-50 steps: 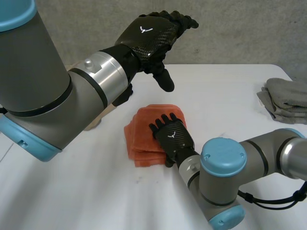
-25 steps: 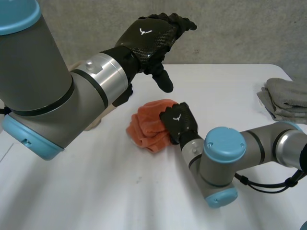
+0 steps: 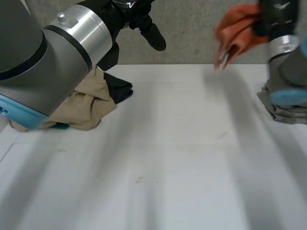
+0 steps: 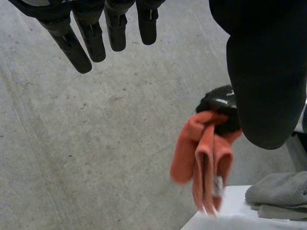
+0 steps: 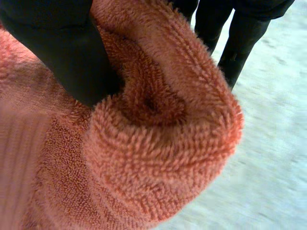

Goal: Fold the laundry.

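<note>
My right hand point(image 3: 277, 15) is raised high at the far right and shut on a bunched orange towel point(image 3: 234, 29), which dangles from it above the white table point(image 3: 182, 158). In the right wrist view the thumb point(image 5: 62, 52) presses into the orange towel point(image 5: 158, 143) while the other fingers point(image 5: 240, 33) stand behind it. My left hand point(image 3: 154, 36) hovers high just left of the middle, empty. Its fingers point(image 4: 91, 40) hang straight, and past them the orange towel point(image 4: 201, 158) droops from the right hand point(image 4: 221, 103).
A beige laundry pile point(image 3: 86, 106) with a black garment point(image 3: 119, 90) and a teal scrap point(image 3: 60, 126) lies at the table's left under my left arm. Folded grey cloths point(image 3: 288, 112) are stacked at the right edge; they also appear as grey cloths point(image 4: 280, 191) below the towel.
My right hand closed on the orange towel, bunched it and lifted it off the table's middle up to the far right. The left arm rose, uncovering the beige pile.
</note>
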Available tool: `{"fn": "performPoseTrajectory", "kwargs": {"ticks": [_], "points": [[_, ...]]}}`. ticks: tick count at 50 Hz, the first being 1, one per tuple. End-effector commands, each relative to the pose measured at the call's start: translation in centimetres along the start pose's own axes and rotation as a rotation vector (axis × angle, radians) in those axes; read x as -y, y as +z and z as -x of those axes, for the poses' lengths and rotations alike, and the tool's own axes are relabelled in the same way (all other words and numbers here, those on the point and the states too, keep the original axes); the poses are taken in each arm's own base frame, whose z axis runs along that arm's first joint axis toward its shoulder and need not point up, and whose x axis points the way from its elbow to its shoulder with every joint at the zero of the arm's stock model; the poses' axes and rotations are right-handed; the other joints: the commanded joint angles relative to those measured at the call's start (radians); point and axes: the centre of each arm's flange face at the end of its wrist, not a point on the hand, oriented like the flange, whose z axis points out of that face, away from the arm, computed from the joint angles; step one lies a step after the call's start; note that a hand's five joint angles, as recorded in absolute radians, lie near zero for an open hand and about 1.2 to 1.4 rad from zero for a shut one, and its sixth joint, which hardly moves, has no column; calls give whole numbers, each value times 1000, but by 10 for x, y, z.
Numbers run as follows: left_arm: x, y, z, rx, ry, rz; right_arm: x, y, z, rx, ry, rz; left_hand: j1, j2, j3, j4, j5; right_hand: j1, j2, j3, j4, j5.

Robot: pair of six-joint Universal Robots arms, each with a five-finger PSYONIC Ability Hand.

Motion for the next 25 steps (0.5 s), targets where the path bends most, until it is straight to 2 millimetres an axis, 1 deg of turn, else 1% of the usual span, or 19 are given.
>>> {"fn": "performPoseTrajectory", "kwargs": {"ticks": [1, 2, 3, 6, 7, 10, 11, 13, 14, 16, 19, 21, 24, 25], "points": [[-13, 2, 0, -4, -11, 32, -56, 16, -82, -88, -32, 47, -14, -31, -33, -24, -50, 377, 240, 225, 200, 293], [-15, 2, 0, -6, -12, 36, -64, 15, -91, -90, -37, 58, -14, -31, -33, -24, -50, 377, 240, 225, 200, 293], [-19, 3, 0, -5, -14, 47, -84, 11, -107, -90, -38, 86, -14, -31, -33, -24, -50, 377, 240, 225, 200, 293], [-27, 4, 0, -7, -18, 65, -115, 2, -125, -74, -18, 123, -14, -31, -33, -24, -50, 377, 240, 225, 200, 293], [-31, 4, -1, -10, -21, 75, -136, -6, -135, -58, 5, 151, -14, -31, -33, -24, -50, 377, 240, 225, 200, 293], [-38, 5, -1, -12, -25, 91, -168, -20, -147, -25, 31, 190, -14, -31, -33, -24, -50, 377, 240, 225, 200, 293], [-43, 5, -2, -14, -28, 105, -188, -31, -154, -14, 35, 222, -14, -31, -33, -24, -50, 377, 240, 225, 200, 293], [-49, 5, -2, -13, -30, 120, -204, -43, -164, -11, 34, 252, -14, -31, -33, -24, -50, 377, 240, 225, 200, 293], [-53, 5, -1, -12, -29, 130, -217, -54, -173, -10, 29, 279, -14, -31, -33, -24, -50, 377, 240, 225, 200, 293], [-56, 5, -1, -12, -31, 138, -227, -64, -179, -15, 21, 304, -14, -31, -33, -24, -50, 377, 240, 225, 200, 293], [-60, 6, -2, -14, -31, 145, -234, -77, -188, -24, 5, 338, -14, -31, -33, -24, -50, 377, 240, 225, 200, 293], [-61, 6, -2, -16, -30, 147, -232, -83, -193, -29, 2, 353, -14, -31, -33, -24, -50, 377, 240, 225, 200, 293], [-59, 6, -3, -16, -28, 141, -227, -86, -197, -30, 5, 348, -14, -31, -33, -24, -50, 377, 240, 225, 200, 293], [-58, 6, -4, -20, -28, 139, -223, -86, -198, -25, 6, 338, -14, -31, -33, -24, -50, 377, 240, 225, 200, 293]]}}
